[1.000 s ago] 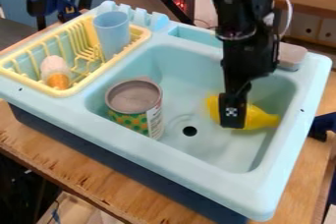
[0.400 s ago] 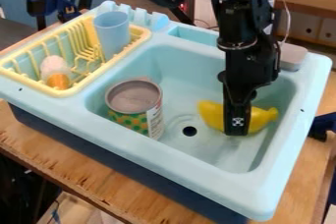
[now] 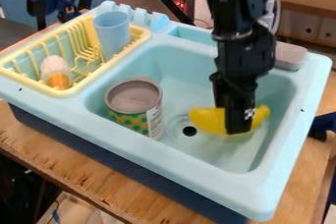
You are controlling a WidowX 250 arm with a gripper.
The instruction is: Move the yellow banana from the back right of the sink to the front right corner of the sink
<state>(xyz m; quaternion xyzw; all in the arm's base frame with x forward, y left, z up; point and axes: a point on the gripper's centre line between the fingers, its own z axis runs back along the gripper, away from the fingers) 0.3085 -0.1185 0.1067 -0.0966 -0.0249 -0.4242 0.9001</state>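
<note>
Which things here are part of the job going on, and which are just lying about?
In use:
sink
gripper, down in the sink
yellow toy, right at the gripper

Just lying about:
can, in the sink
drying rack
blue cup, in the rack
orange-and-white toy, in the rack

1 sink, 1 can, 1 yellow object, 1 rack, 1 cup, 1 white-orange item are seen.

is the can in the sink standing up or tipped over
Upright: the can stands in the sink with its round grey end facing up and its patterned side below that.
</note>
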